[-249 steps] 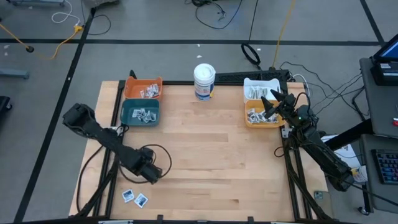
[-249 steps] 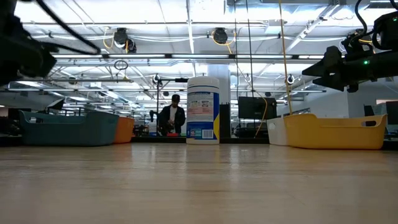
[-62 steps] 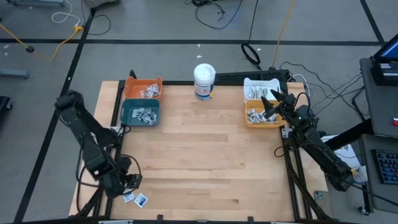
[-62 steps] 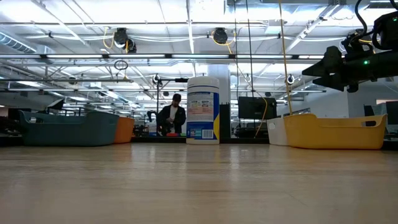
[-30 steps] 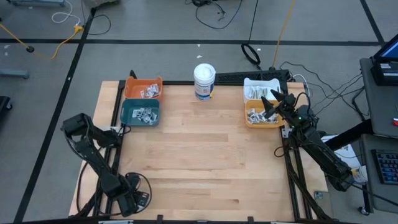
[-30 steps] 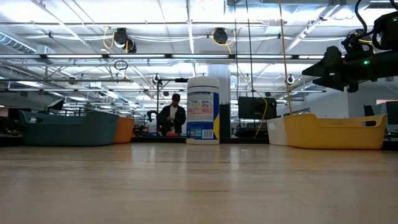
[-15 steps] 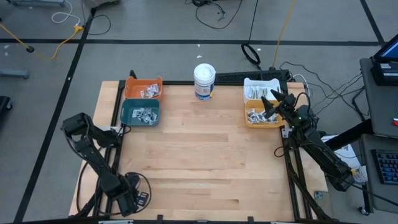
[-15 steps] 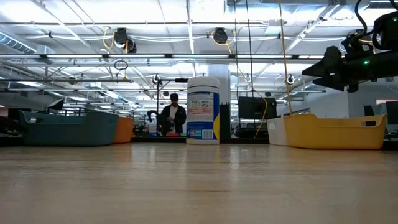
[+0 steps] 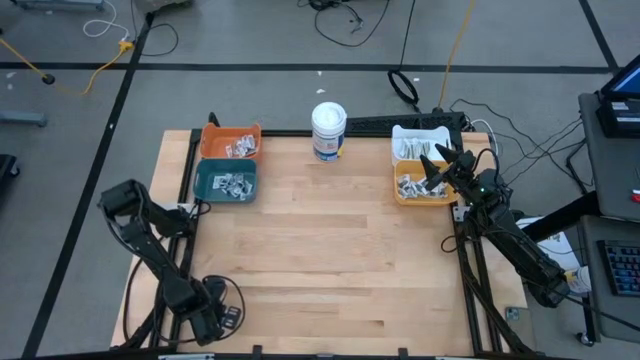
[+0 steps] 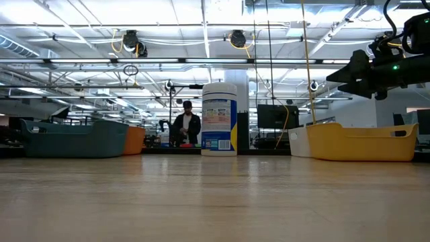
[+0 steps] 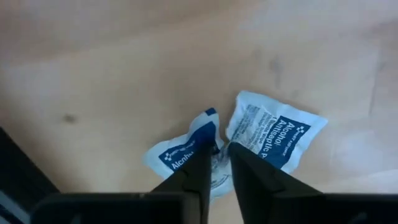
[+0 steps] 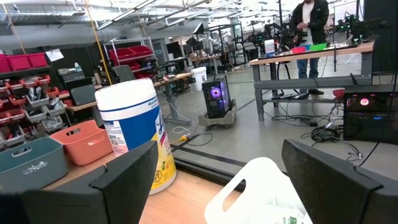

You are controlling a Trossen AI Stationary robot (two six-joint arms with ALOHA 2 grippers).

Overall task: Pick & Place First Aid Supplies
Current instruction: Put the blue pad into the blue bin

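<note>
Fingers of the left gripper (image 11: 216, 163) pinch a crumpled alcohol wipe sachet (image 11: 186, 155) on the table (image 9: 330, 250); the right gripper (image 12: 217, 180) hangs spread wide over the yellow bin (image 9: 420, 190).

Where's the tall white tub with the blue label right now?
In the high view the white tub stands upright at the table's far edge, near the middle, between the orange bin on the left side and the white bin on the right.

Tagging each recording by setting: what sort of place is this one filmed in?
Most likely a robotics lab or workshop hall: open ceiling with strip lights, shelving with red bins, and workbenches where a person stands.
</note>
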